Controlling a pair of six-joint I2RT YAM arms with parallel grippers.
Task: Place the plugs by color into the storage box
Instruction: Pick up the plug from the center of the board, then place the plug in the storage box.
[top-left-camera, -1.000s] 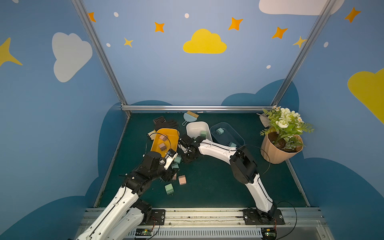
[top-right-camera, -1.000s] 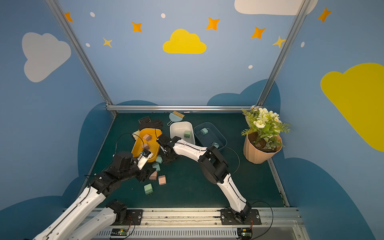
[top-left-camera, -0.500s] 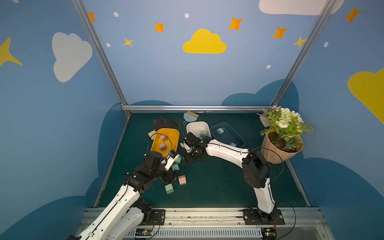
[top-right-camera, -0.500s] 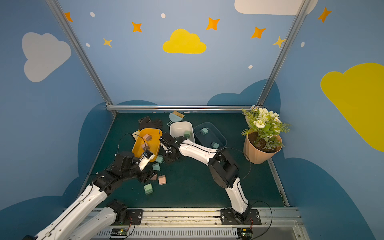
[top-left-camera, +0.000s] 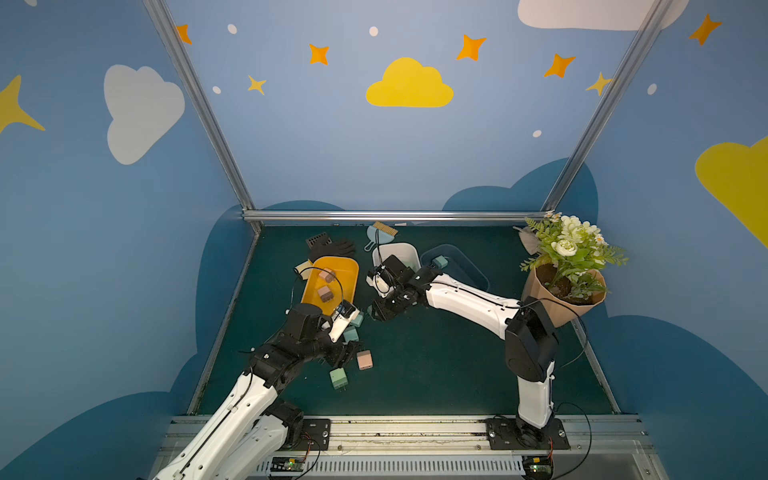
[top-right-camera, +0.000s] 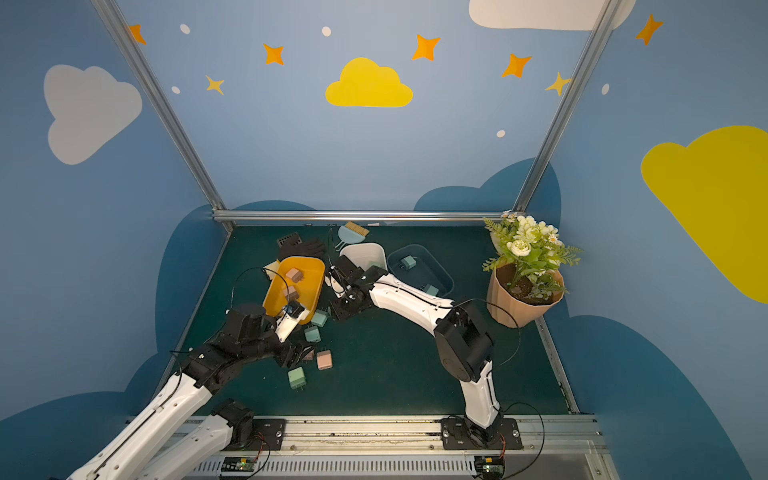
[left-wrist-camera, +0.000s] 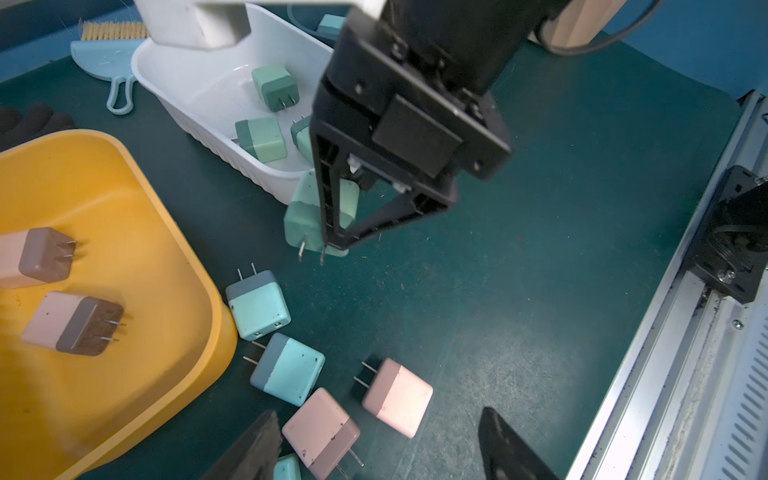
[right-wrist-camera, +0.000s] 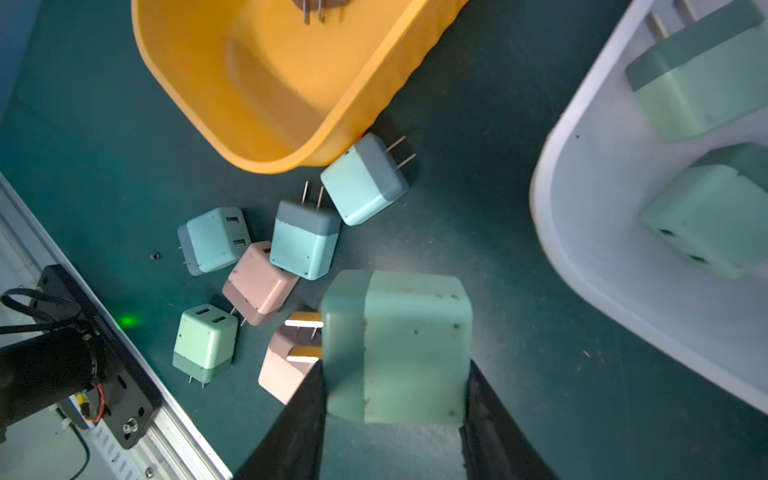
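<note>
1. Gripping a green plug (right-wrist-camera: 395, 345) from both sides, the right gripper (right-wrist-camera: 395, 368) has its fingers (right-wrist-camera: 303, 415) closed on the plug's flat faces. The prongs stick out sideways past one finger.
2. The held plug is just beside the end of the white bin (left-wrist-camera: 216, 145), between it and the yellow bin (left-wrist-camera: 216, 299), over the green mat (left-wrist-camera: 540, 270).
3. The left gripper (left-wrist-camera: 378, 415) has its fingers (left-wrist-camera: 257, 449) wide apart and holds nothing. A pink plug (left-wrist-camera: 320, 432) lies on the mat between them, close to one finger. A second pink plug (left-wrist-camera: 397, 397) lies just beyond it.
4. A blue plug (left-wrist-camera: 257, 305) rests against the yellow bin's wall, and another blue plug (left-wrist-camera: 286, 374) lies just beside it.
5. A loose green plug (right-wrist-camera: 203, 340) lies on the mat near the front rail.
6. The yellow bin holds two boxed pink plugs (left-wrist-camera: 39, 257), and the white bin holds several boxed green plugs (left-wrist-camera: 274, 87).
7. Both top views show a blue bin (top-right-camera: 434, 270) just beside the white bin, with a boxed blue plug (top-right-camera: 408, 262) inside.
</note>
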